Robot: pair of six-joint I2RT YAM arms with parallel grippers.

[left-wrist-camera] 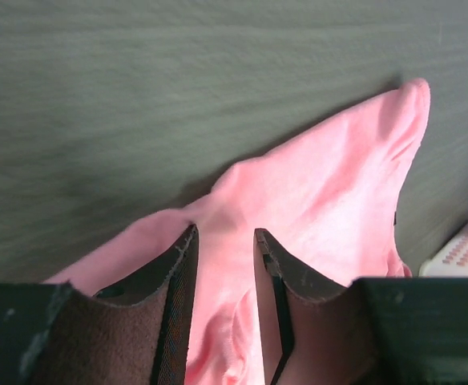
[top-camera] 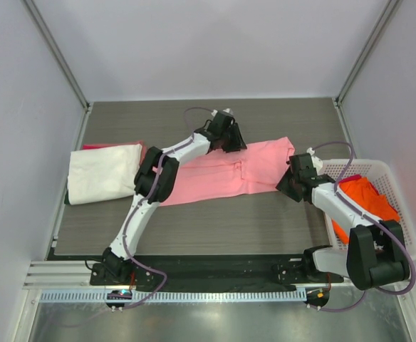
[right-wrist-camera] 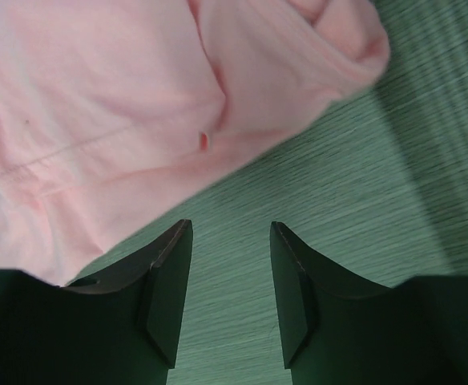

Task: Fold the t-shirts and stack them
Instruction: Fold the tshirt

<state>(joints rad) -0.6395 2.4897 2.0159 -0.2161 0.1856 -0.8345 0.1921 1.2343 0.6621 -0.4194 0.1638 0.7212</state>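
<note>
Lying lengthwise across the middle of the desk (top-camera: 229,221), the pink t-shirt (top-camera: 215,174) runs left to right in the top view. The left tool (top-camera: 228,139) sits at its far edge and the right tool (top-camera: 293,182) at its right end. At the left, well apart from both tools, the cream-white t-shirt (top-camera: 101,171) lies folded, and a sliver of the red t-shirt (top-camera: 112,146) shows along its far side. At the right, the orange t-shirt (top-camera: 365,203) is heaped in the white basket (top-camera: 379,167).

The left wrist view has the left tool (left-wrist-camera: 224,241) over the pink t-shirt (left-wrist-camera: 330,192). Its jaws stand only narrowly apart, with pink cloth showing through the gap. Whether the pads touch the cloth cannot be told. Grey desk (left-wrist-camera: 138,104) lies beyond, and a corner of the basket (left-wrist-camera: 458,257) is at the right edge.

In the right wrist view the right tool (right-wrist-camera: 230,233) is partly open and holds nothing. Bare desk (right-wrist-camera: 362,184) shows between its jaws. The pink t-shirt (right-wrist-camera: 98,104) lies just beyond the fingertips, its hem reaching the left finger.
</note>
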